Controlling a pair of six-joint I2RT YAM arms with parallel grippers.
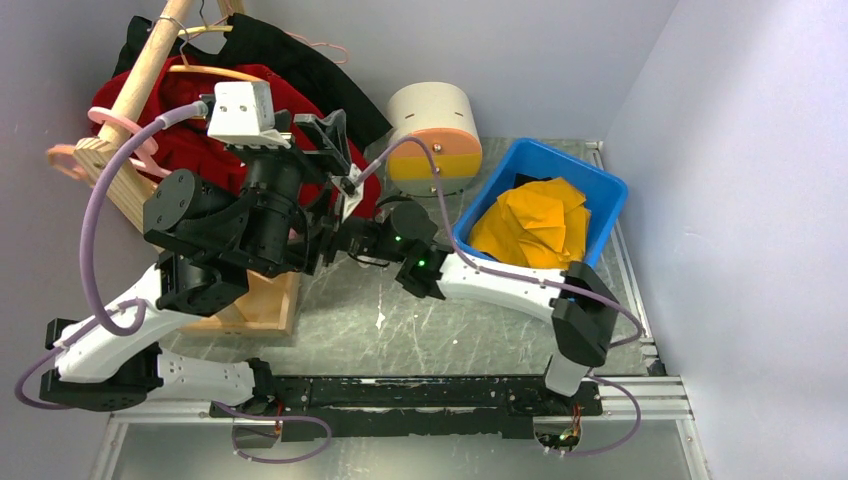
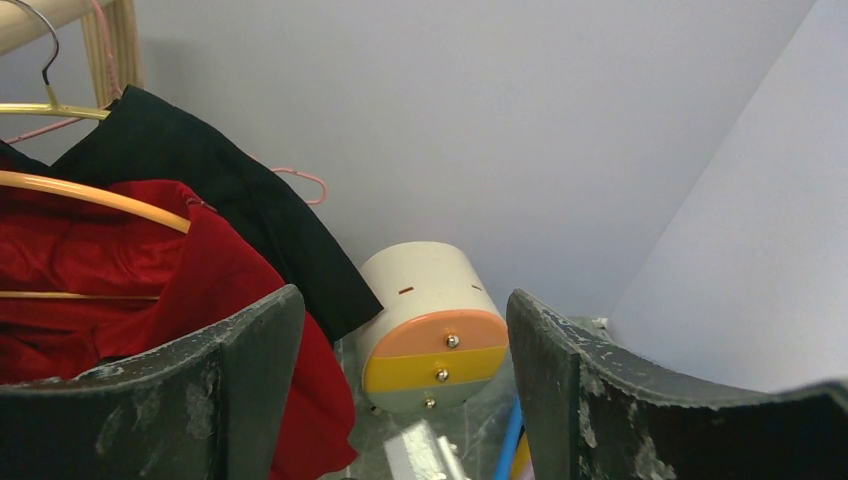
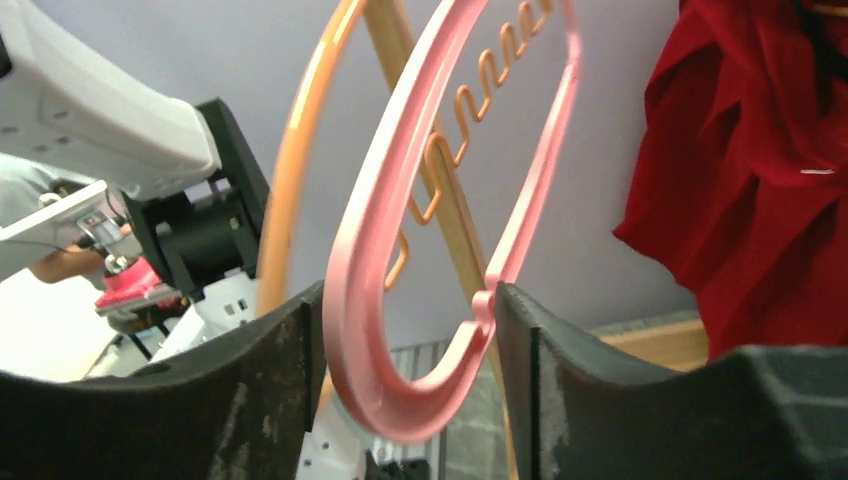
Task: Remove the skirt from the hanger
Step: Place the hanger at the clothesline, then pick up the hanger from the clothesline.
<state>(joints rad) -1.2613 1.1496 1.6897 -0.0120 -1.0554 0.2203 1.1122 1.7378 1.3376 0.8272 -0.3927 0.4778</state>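
Observation:
A bare pink hanger [image 3: 345, 300] has its curved end in the gap of my right gripper [image 3: 410, 300]. The jaws stand apart and the pink end lies against both pads. In the top view that gripper [image 1: 340, 240] is mostly hidden behind the left arm. A red garment [image 1: 190, 140] hangs on an orange hanger [image 1: 215, 72], and a black garment [image 1: 290, 60] hangs behind it. I cannot tell which of them is the skirt. My left gripper [image 2: 402, 300] is raised beside the red garment [image 2: 120, 270], open, with nothing between its fingers.
A wooden rack [image 1: 140, 80] carries the hangers at the far left. A cream round drawer unit [image 1: 435, 125] lies at the back. A blue bin [image 1: 575, 162] on the right holds orange cloth [image 1: 535, 220].

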